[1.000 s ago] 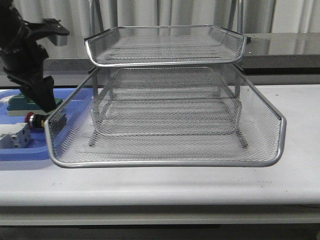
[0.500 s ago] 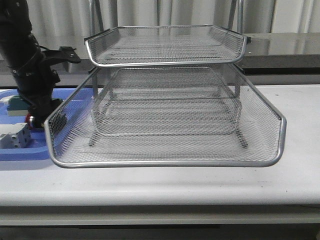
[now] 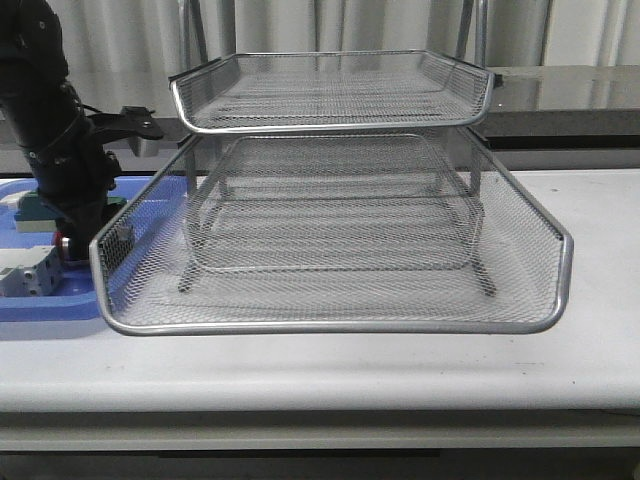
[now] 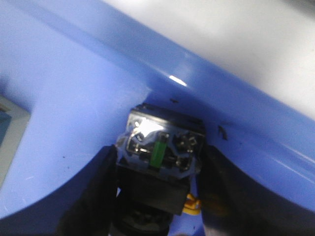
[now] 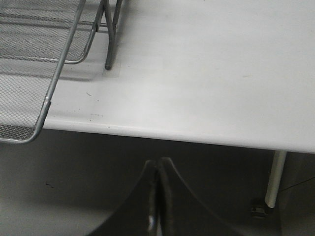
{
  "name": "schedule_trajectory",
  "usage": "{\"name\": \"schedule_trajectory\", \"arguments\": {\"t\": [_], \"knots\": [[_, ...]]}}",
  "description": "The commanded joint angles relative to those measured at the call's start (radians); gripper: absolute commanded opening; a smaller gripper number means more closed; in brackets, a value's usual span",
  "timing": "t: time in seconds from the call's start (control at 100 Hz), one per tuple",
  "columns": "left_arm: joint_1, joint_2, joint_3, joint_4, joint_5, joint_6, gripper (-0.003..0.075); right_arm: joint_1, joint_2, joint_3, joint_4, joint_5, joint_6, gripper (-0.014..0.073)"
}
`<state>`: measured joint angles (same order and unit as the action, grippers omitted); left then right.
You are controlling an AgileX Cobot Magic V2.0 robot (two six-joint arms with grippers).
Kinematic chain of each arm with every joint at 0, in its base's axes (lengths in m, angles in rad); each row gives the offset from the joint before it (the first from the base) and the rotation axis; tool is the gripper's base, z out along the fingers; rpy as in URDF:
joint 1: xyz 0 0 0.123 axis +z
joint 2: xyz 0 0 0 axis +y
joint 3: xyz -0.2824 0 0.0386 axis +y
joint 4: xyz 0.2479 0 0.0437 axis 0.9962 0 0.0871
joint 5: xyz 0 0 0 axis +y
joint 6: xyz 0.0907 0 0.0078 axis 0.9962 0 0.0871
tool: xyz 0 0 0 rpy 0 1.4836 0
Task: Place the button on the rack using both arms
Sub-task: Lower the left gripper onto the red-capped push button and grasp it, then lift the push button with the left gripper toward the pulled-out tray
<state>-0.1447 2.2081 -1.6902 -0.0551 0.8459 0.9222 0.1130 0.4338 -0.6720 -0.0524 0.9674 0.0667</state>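
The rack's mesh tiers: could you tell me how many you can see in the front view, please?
3. The top tier sits highest; the middle tier lies beneath it, slid out toward the camera; the bottom tier is set back. None looks hidden.

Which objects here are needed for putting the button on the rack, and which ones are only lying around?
Needed for the job:
- button, between the left gripper's fingers in the blue tray
- rack, on the table
- right gripper, closed, off the table edge

Only lying around:
- blue tray
- green block
- white block
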Motion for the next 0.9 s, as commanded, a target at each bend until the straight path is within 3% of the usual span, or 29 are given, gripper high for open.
{"name": "schedule_trajectory", "arguments": {"t": [0.0, 0.13, 0.5, 0.69, 0.89], "knots": [[-0.005, -0.056, -0.029, -0.009, -0.019, -0.002, 0.0083, 0.004, 0.006, -0.033, -0.011, -0.058, -0.003, -0.007], [-0.005, -0.056, -0.08, -0.01, 0.037, -0.004, 0.0004, 0.004, 0.006, -0.033, -0.011, -0.058, -0.003, -0.007], [-0.003, -0.129, -0.28, 0.032, 0.348, -0.004, 0.0003, 0.004, 0.006, -0.033, -0.011, -0.058, -0.003, -0.007], [-0.003, -0.217, -0.28, 0.049, 0.432, -0.004, 0.0003, 0.004, 0.006, -0.033, -0.011, -0.058, -0.003, -0.007], [-0.005, -0.32, -0.278, 0.03, 0.432, -0.022, 0.0003, 0.004, 0.006, -0.033, -0.011, -0.058, -0.003, -0.007]]}}
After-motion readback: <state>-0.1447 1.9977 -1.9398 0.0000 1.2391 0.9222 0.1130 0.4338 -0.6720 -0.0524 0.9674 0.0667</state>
